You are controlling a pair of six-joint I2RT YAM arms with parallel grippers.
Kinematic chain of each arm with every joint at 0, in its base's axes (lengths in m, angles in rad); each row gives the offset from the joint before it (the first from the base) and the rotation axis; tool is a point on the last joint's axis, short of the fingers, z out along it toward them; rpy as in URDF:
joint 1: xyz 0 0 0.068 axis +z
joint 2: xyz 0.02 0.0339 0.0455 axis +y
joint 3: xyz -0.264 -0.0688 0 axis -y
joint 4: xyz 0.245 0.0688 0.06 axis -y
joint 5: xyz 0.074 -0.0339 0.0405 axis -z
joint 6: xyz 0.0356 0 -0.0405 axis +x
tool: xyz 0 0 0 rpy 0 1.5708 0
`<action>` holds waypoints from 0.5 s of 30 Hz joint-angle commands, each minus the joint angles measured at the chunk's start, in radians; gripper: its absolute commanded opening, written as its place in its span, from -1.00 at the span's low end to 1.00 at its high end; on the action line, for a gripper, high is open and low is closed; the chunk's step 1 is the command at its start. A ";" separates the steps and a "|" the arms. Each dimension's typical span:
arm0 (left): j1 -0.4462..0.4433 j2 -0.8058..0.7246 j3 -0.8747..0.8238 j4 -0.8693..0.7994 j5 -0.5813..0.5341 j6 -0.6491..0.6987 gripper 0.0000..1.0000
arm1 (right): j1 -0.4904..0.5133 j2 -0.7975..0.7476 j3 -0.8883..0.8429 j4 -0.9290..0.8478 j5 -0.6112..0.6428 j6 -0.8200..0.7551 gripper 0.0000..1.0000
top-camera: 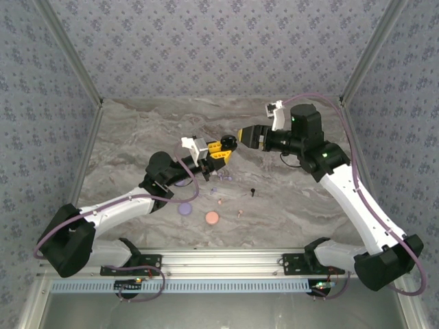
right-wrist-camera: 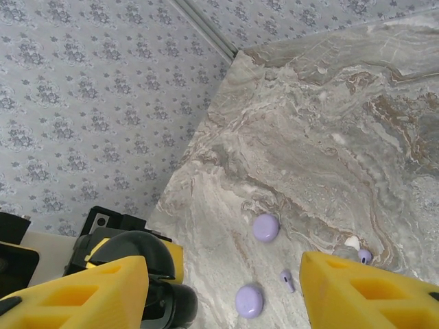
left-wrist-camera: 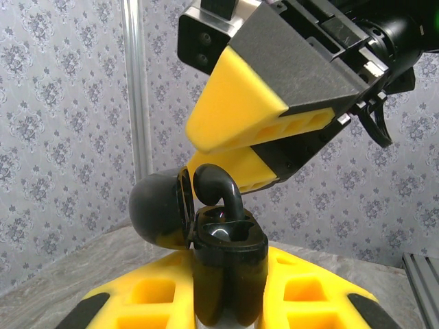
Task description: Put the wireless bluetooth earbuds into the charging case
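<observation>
My left gripper (left-wrist-camera: 226,291) (top-camera: 218,155) is shut on the black charging case (left-wrist-camera: 230,267), holding it upright above the table with its domed lid (left-wrist-camera: 154,209) swung open to the left. A black earbud (left-wrist-camera: 221,186) stands with its stem down in one slot of the case. My right gripper (top-camera: 241,137) (right-wrist-camera: 223,295) hovers just beside the case, open, with bare table showing between its yellow fingers (right-wrist-camera: 75,295); the case (right-wrist-camera: 147,253) sits beside its left finger. More earbuds lie on the table: black (top-camera: 253,193), lavender (right-wrist-camera: 286,279) (top-camera: 214,189), pinkish (top-camera: 220,202).
Round flat discs lie on the marble table (top-camera: 288,205): two lavender ones (right-wrist-camera: 265,227) (right-wrist-camera: 249,301) and a pink one (top-camera: 212,218). Patterned walls close in the back and sides. An aluminium rail (top-camera: 226,260) runs along the near edge.
</observation>
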 commanded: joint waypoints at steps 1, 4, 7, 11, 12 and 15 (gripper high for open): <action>-0.002 -0.008 0.037 0.057 0.015 -0.010 -1.00 | 0.006 0.005 -0.002 -0.013 0.015 0.003 0.25; -0.002 -0.008 0.036 0.057 0.015 -0.010 -1.00 | 0.010 0.010 -0.002 -0.021 0.016 0.000 0.25; -0.002 -0.008 0.034 0.057 0.015 -0.010 -1.00 | 0.016 0.015 0.000 -0.026 0.007 -0.006 0.25; -0.001 -0.009 0.035 0.056 0.013 -0.011 -1.00 | 0.025 0.022 0.002 -0.033 -0.008 -0.014 0.25; -0.002 -0.010 0.036 0.057 0.013 -0.010 -1.00 | 0.027 0.022 0.002 -0.033 -0.013 -0.015 0.25; -0.002 -0.008 0.035 0.055 0.012 -0.010 -1.00 | 0.036 0.022 0.006 -0.037 -0.018 -0.020 0.25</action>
